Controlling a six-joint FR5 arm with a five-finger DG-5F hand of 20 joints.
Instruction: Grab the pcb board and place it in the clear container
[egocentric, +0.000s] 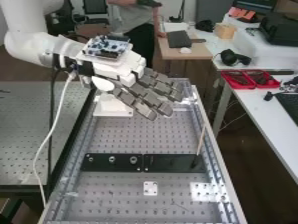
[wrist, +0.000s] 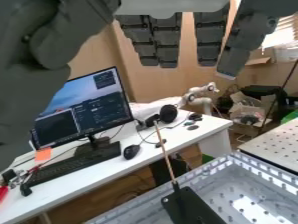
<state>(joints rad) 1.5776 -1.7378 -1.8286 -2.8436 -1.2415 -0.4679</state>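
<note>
metal bench (egocentric: 123, 134), matt black plates (egocentric: 171, 163)

Perforated metal bench (egocentric: 120, 135) with raised side rails

Across it runs a black strip: a plate with three round fittings (egocentric: 111, 162), and beside it a plain black plate (egocentric: 169, 163) bearing a thin upright rod (egocentric: 201, 140), slightly tilted. A small white square piece (egocentric: 150, 188) lies near the strip; a white block (egocentric: 113, 106) sits farther along.
</note>
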